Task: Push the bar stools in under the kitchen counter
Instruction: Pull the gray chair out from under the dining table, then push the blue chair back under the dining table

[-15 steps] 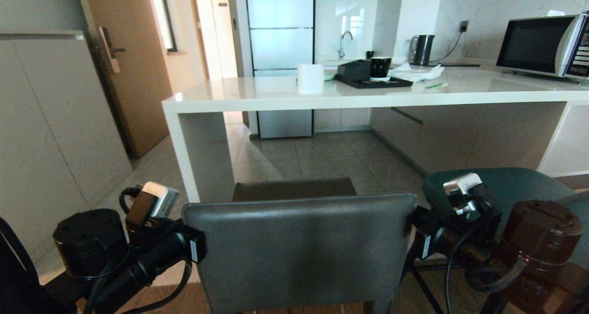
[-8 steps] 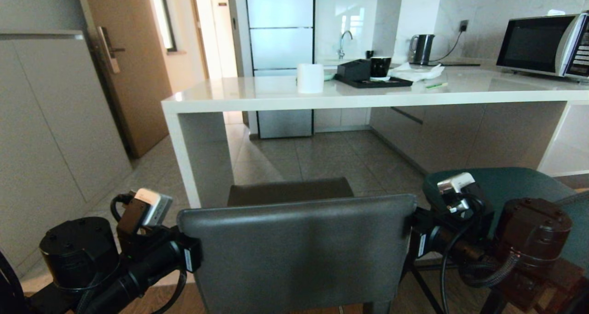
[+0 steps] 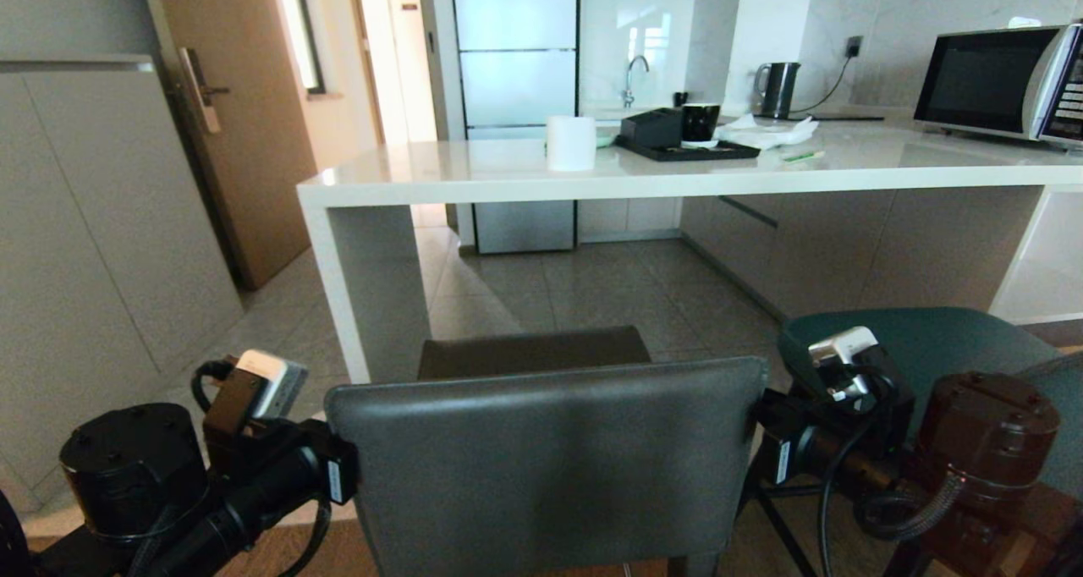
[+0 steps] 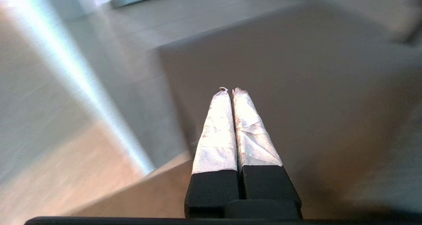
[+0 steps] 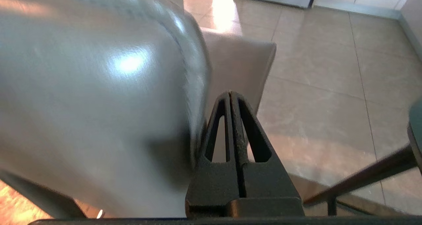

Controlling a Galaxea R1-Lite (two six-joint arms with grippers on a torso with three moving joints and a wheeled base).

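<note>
The grey bar stool stands just before me, its backrest (image 3: 546, 458) filling the low middle and its seat (image 3: 533, 350) pointing at the kitchen counter (image 3: 677, 179), short of the counter's edge. The teal bar stool (image 3: 922, 340) stands to its right, also out from the counter. My left gripper (image 4: 230, 90) is shut and empty above the grey seat (image 4: 296, 86), at the backrest's left edge. My right gripper (image 5: 229, 93) is shut and empty, right against the backrest's right edge (image 5: 99, 86). In the head view the backrest hides both sets of fingers.
The counter's white side panel (image 3: 355, 289) stands ahead on the left, with tiled floor (image 3: 609, 289) under the slab. On the top are a paper roll (image 3: 570, 144), a black tray (image 3: 685, 150), a kettle (image 3: 777, 90) and a microwave (image 3: 1003, 82). Cabinets (image 3: 85, 247) line the left.
My left arm has dropped back and to the left along the backrest's edge. The grey backrest's left edge has shifted slightly left. The right arm has barely moved.
</note>
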